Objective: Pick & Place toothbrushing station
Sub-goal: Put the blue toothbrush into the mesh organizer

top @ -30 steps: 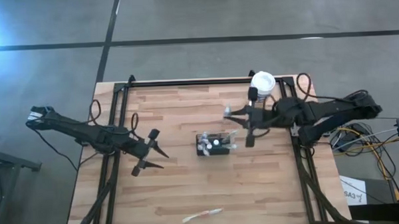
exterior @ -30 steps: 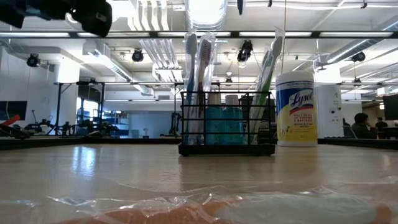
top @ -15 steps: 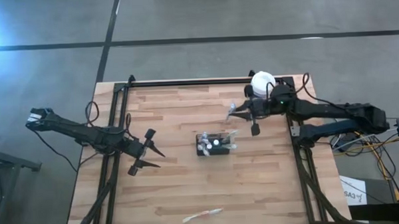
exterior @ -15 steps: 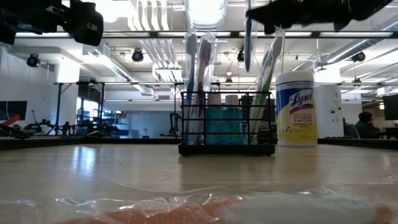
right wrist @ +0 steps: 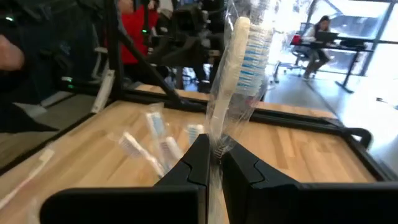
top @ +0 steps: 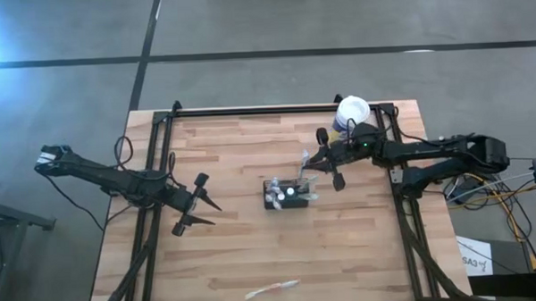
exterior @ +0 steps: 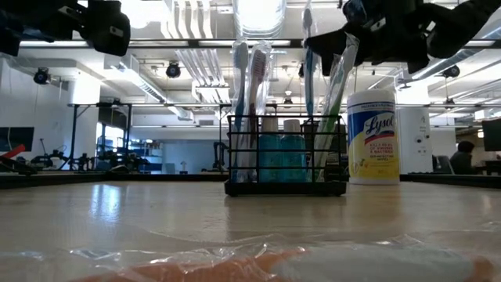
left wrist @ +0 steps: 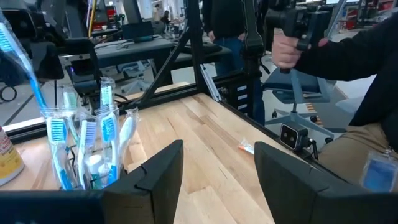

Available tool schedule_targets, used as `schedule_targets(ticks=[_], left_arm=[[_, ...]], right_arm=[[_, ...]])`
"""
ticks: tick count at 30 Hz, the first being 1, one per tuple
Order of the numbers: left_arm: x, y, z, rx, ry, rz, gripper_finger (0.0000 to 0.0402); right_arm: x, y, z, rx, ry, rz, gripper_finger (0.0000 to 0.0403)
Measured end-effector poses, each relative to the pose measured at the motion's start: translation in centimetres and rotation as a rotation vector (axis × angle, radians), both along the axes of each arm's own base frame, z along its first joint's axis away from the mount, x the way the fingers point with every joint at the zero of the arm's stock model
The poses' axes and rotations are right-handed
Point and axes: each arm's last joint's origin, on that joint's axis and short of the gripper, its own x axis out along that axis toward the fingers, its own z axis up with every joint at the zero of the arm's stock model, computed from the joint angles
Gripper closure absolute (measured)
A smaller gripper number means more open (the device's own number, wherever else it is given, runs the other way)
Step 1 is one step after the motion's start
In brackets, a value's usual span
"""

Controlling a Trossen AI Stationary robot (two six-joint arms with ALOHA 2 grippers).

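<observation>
High view, itemised from the working arm outward: right tool (top: 318,163), fingers pinched onto a wrapped toothbrush (top: 304,161), poised just to the right of and slightly beyond the toothbrushing station (top: 286,193), above its right end. Right wrist view confirms the grip: two dark fingers (right wrist: 198,163) closed on the handle of the clear-sleeved toothbrush (right wrist: 233,81), white with blue bristles, head upward, other brushes standing below it over the desk. Toothbrushing station: black wire holder, centre of the desk (top: 254,249), upright; low view shows it (exterior: 286,186) carrying several wrapped toothbrushes and two teal bottles, with the held toothbrush (exterior: 310,63) hanging upright over its right half, the right tool (exterior: 368,35) above it. Wipes canister (top: 352,111): white lid, yellow label, far right part of the desk, just behind the right arm; in the low view (exterior: 373,137) it stands right of the station. Left tool (top: 197,207): fingers half open, holding nothing, left of the station and well apart from it; left wrist view shows both fingers (left wrist: 161,168) parted over bare desk. Spare wrapped toothbrush (top: 272,288): lying flat near the desk's near edge. Person's hand (left wrist: 285,50) on equipment beyond the desk, left wrist view.
</observation>
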Motion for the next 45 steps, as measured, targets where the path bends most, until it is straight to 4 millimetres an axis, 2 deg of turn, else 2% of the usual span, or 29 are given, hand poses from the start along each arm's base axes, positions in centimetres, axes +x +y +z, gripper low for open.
schedule_targets(ticks=[6, 29, 40, 45], left_arm=[[0.0, 0.0, 0.0, -0.015, 0.006, 0.001, 0.0200], [0.0, 0.0, -0.1, -0.010, 0.014, 0.000, 0.0200], [0.0, 0.0, -0.5, -0.005, 0.036, 0.000, 0.0200], [-0.1, 0.0, -0.7, -0.006, 0.042, 0.000, 0.0200]], right_arm=[[0.8, 0.1, -1.2, 0.017, 0.039, 0.019, 0.0390], [1.9, -0.1, -3.4, 0.022, 0.106, 0.059, 0.0390], [2.0, -0.2, -3.8, 0.013, 0.120, 0.060, 0.0389], [1.9, -0.2, -3.9, 0.029, 0.130, 0.058, 0.0359]])
